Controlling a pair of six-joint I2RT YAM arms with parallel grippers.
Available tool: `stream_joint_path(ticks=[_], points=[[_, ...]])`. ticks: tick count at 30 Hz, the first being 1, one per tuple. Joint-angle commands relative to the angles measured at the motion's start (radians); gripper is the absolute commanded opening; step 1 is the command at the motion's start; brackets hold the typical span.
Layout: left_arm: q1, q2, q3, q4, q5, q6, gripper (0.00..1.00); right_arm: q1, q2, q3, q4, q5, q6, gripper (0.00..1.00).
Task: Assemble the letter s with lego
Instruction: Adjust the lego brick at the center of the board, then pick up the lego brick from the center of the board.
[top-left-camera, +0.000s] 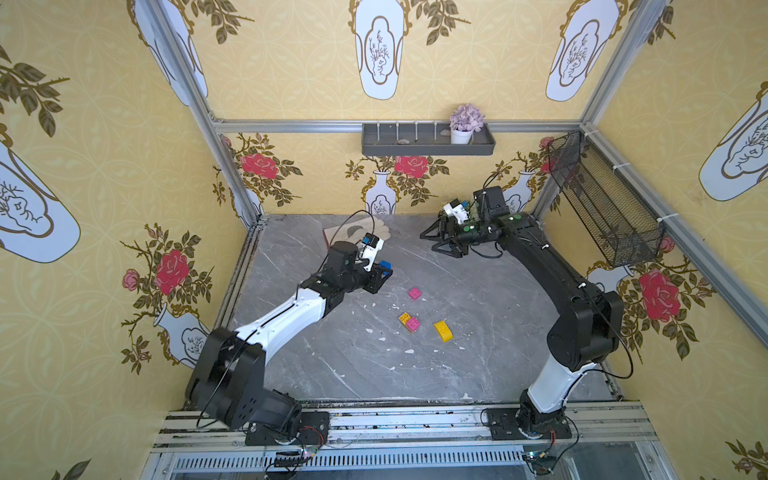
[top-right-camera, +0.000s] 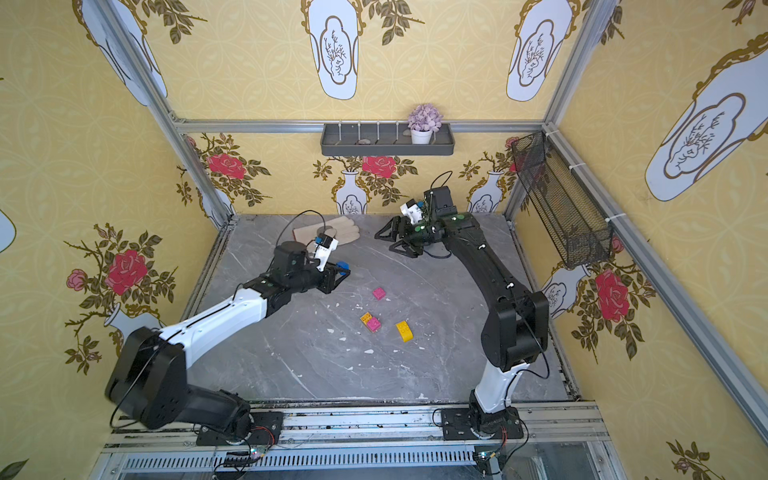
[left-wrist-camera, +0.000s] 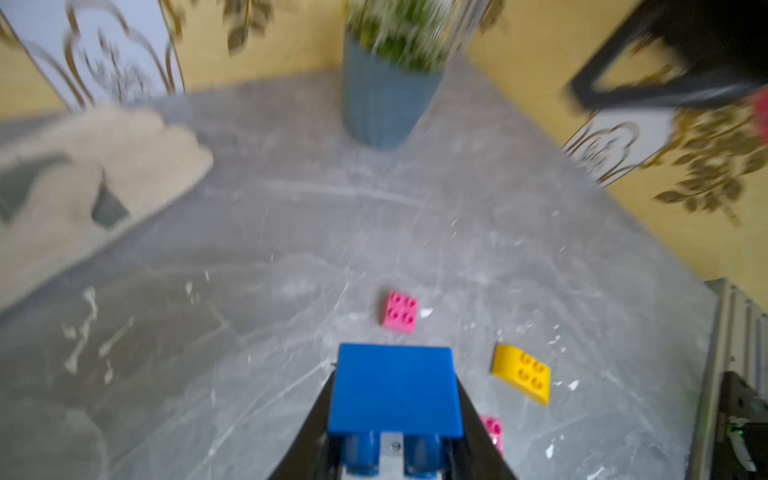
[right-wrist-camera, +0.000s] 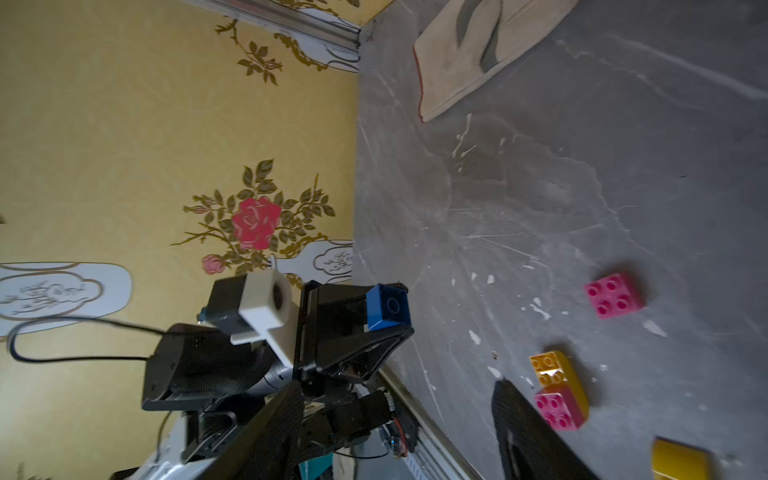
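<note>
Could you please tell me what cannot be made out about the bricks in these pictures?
- Left wrist view: the blue brick, clamped in the left hand, hides most of one pink brick; the plant pot beyond is blurred.
- Right wrist view: the lone yellow brick is cut off by the bottom edge.
- Both top views: the yellow-and-pink pair is too small to tell whether it is pressed together or merely touching.

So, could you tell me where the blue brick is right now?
In a top view the blue brick is clamped in the left gripper, off the table on the left side, between the glove and the lone pink brick.
</note>
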Motion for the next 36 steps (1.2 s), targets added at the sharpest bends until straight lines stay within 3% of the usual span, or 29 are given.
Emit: stream_joint_path(ticks=[1, 12, 19, 23, 28, 33, 36], points=[[-0.020, 0.169, 0.107, -0.383, -0.125, -0.025, 0.26, 0.002, 0.021, 0.026, -0.204, 0.219, -0.166, 0.73], [-0.052, 0.586, 0.547, -0.722, -0.106, -0.026, 0.29, 0.060, 0.044, 0.006, -0.222, 0.297, -0.210, 0.73], [-0.059, 0.650, 0.632, -0.778, -0.116, -0.009, 0.47, 0.078, 0.062, 0.018, -0.225, 0.320, -0.217, 0.73], [-0.058, 0.624, 0.653, -0.781, -0.119, -0.004, 0.60, 0.096, 0.087, 0.042, -0.226, 0.332, -0.217, 0.73], [-0.016, 0.515, 0.605, -0.747, -0.123, -0.019, 0.61, 0.130, 0.144, 0.091, -0.212, 0.343, -0.241, 0.73], [0.097, 0.252, 0.350, -0.598, -0.079, -0.073, 0.63, 0.189, 0.260, 0.136, -0.216, 0.398, -0.344, 0.73], [0.178, 0.077, 0.140, -0.489, -0.082, -0.113, 0.64, 0.226, 0.401, 0.265, -0.324, 0.445, -0.354, 0.73]])
